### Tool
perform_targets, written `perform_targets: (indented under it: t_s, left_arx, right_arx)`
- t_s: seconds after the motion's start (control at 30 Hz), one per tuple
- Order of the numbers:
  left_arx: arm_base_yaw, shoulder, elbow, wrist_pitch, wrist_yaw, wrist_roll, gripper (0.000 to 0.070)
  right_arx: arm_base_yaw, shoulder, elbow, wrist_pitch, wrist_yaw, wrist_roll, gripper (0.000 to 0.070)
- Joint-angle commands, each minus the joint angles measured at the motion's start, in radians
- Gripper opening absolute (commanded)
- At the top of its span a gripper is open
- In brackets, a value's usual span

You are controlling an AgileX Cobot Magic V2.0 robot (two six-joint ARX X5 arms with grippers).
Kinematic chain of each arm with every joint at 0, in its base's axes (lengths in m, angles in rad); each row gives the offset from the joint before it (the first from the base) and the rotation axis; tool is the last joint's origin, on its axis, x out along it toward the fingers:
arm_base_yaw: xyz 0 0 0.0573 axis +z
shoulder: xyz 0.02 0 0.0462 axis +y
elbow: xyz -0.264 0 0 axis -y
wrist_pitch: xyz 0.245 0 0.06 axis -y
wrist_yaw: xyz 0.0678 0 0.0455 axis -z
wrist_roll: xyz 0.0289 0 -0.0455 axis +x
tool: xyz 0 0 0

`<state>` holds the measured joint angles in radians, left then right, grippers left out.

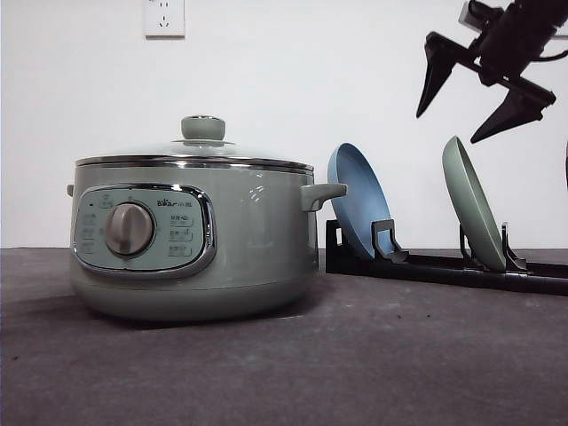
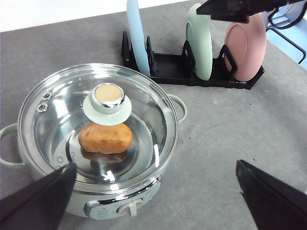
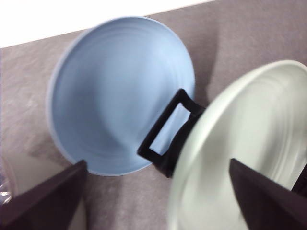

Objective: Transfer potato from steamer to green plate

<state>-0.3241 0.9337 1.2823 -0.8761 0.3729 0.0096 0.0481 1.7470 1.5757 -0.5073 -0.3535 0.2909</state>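
While the steamer (image 1: 193,240) sits closed on the dark grey table (image 1: 355,364), its knobbed glass lid (image 2: 98,122) resting squarely on the rim, the potato (image 2: 105,138) lies inside it on the shiny bottom, seen through the glass just under the lid knob (image 2: 108,97). Nothing touches it. To the right of the pot stands a black rack (image 1: 444,264) holding 3 plates on edge: a blue plate (image 1: 358,201) nearest the steamer, the green plate (image 1: 473,204) in the next slot, and a pink plate (image 2: 245,47) at the far end, each leaning in its own slot and apart from the others.

From where I stand, the right gripper (image 1: 480,96) hangs in the air above the green plate, fingers spread wide and pointing down, holding nothing and close to the plate's top edge. Its wrist camera looks down on the blue plate (image 3: 120,96) and the green plate (image 3: 249,148), blurred, with a rack post (image 3: 165,132) between them.

The left gripper (image 2: 156,191) hovers above the front of the steamer, near the control dial (image 2: 125,208); its 2 dark fingers (image 2: 36,203) are spread far apart, 1 over the pot's edge and 1 over bare table, with nothing held.

A white wall socket (image 1: 164,17) sits high behind the pot.
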Motion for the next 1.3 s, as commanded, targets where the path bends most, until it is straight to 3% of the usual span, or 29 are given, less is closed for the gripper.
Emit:
perform_targets:
  t_s: [0.0,0.07,0.27,0.47,0.67,0.77,1.1,1.27]
  left_arx:
    - [-0.005,0.008,0.021,0.006,0.006,0.010,0.0700]
    - [-0.005,0.008,0.021,0.005,0.006,0.010,0.0700]
    - [-0.005,0.008,0.021,0.001,0.006,0.010,0.0700]
    - [-0.005,0.008,0.021,-0.003,0.006,0.009,0.0700]
    - [-0.005,0.008,0.021,-0.030,0.006,0.010,0.0700]
    - [-0.005,0.008,0.021,-0.031,0.006,0.010,0.0700]
    - [-0.005,0.008,0.021,-0.033,0.006,0.010,0.0700]
    - [-0.005,0.008,0.021,-0.033,0.006,0.009,0.0700]
  right_arx:
    - [0.000,0.030,0.025,0.013,0.012,0.017,0.0539]
    - [0.000,0.042,0.025,0.013,0.022,0.016,0.0512]
    - [0.000,0.060,0.025,0.020,0.022,0.017,0.0332]
    - [-0.001,0.071,0.025,0.026,0.021,0.017,0.0294]
    - [-0.001,0.080,0.025,0.027,0.021,0.017,0.0148]
    - [-0.001,0.080,0.025,0.024,0.021,0.017,0.0011]
    - [-0.005,0.029,0.029,0.020,-0.025,0.040,0.0000]
    - [-0.005,-0.056,0.030,0.006,-0.097,0.050,0.0000]
